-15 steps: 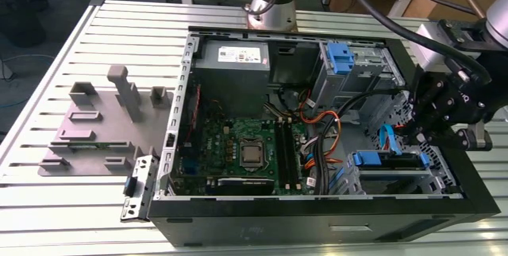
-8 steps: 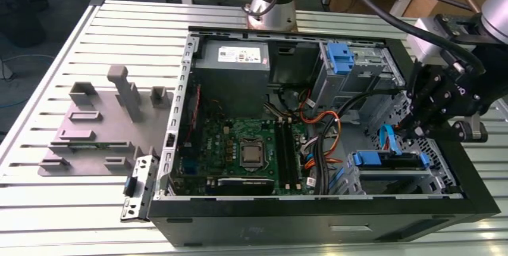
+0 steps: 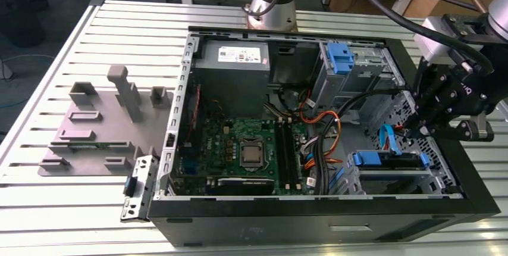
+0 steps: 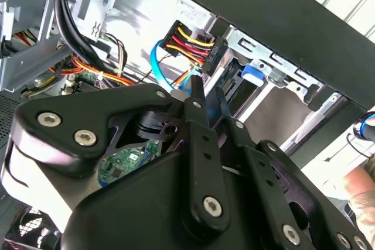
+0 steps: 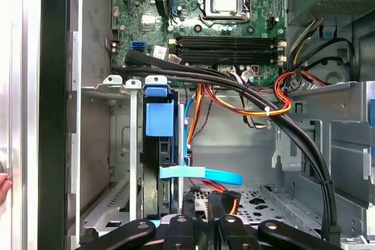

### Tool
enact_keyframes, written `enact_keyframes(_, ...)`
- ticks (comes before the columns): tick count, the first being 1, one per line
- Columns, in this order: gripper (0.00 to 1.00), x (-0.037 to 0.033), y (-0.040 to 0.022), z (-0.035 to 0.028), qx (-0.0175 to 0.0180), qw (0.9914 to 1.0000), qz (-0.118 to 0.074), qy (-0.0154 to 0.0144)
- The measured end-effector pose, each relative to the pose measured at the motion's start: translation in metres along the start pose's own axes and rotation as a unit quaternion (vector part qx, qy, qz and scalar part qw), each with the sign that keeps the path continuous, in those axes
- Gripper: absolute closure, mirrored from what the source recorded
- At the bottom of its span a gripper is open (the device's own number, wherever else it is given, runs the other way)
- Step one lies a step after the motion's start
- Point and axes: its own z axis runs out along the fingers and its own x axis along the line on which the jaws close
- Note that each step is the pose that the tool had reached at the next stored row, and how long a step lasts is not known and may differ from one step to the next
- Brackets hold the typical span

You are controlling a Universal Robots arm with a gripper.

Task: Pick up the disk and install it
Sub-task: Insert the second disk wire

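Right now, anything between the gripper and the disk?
Yes. In the first wrist view a light-blue flat cable crosses the disk, which sits in its bay, right ahead of the gripper.

I see the disk (image 3: 394,161) standing on edge in the drive cage (image 3: 373,180) at the case's corner, low on the exterior view's right. Its blue side rails frame a dark body. In the first wrist view it shows edge-on in 1 slot of that cage, its blue plastic handle (image 5: 159,118) facing the case's open middle. I can't tell whether it's fully seated.
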Motion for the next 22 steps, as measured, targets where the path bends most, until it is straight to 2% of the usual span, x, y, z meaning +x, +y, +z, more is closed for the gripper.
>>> enact_keyframes(4, 0.75, 0.0000, -0.0002, 0.0000, 0.0000, 1.00000, 0.000, 0.0000)
enact_keyframes(5, 0.69, 0.0000, -0.0003, 0.0000, 0.0000, 1.00000, 0.000, 0.0000)
enact_keyframes(6, 0.69, 0.0000, -0.0003, 0.0000, 0.0000, 1.00000, 0.000, 0.0000)
enact_keyframes(7, 0.63, 0.0000, -0.0004, 0.0000, 0.0000, 1.00000, 0.000, 0.0000)
enact_keyframes(13, 0.63, -0.0054, -0.0018, 0.0002, 0.0000, 1.00000, 0.000, 0.0000)
enact_keyframes(22, 0.63, -0.0074, -0.0170, 0.0002, 0.0000, 1.00000, 0.000, 0.0000)
